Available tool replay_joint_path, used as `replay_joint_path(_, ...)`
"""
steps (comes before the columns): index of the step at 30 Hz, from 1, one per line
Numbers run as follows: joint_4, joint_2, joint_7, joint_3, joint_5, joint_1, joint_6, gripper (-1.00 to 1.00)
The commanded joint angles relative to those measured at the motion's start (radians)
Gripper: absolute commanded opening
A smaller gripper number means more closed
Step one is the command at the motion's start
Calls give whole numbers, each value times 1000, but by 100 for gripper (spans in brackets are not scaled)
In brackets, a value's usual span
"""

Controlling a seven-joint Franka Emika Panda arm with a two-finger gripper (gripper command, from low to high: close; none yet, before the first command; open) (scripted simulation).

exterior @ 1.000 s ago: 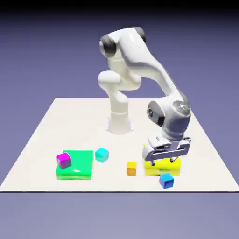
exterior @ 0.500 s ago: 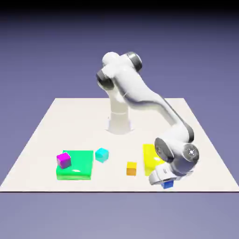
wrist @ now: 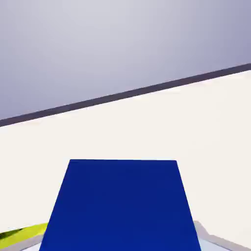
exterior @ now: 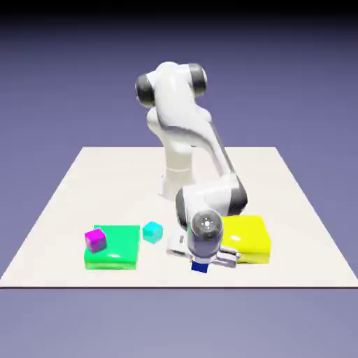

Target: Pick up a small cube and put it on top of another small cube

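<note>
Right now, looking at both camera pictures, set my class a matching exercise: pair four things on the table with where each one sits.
Things:
1. blue cube
2. magenta cube
3. cyan cube
4. yellow block

Places:
A. on the table, just beside the green block
B. on top of the green block
C. at the exterior view's right of the hand
D. in the shut gripper

Pairs: 1-D, 2-B, 3-A, 4-C

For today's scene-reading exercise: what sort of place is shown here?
Probably a simulated robot workspace: a white arm on a bare white table, coloured blocks like the magenta cube, and a plain blue-violet backdrop.
</note>
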Motion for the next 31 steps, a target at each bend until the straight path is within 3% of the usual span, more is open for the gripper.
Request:
replay_joint_path(1, -13, -18, 10, -36, 29, -2, 5, -100)
replay_joint_path(19, -255, -334, 170, -689, 599, -45, 96, -100)
replay_joint_path(25, -330, -261, 113, -665, 708, -35, 231, -100)
replay_joint_path(26, -330, -261, 113, -665, 708, -35, 231, 100)
replay_joint_path(31, -263, -345, 176, -711, 619, -46, 100, 100)
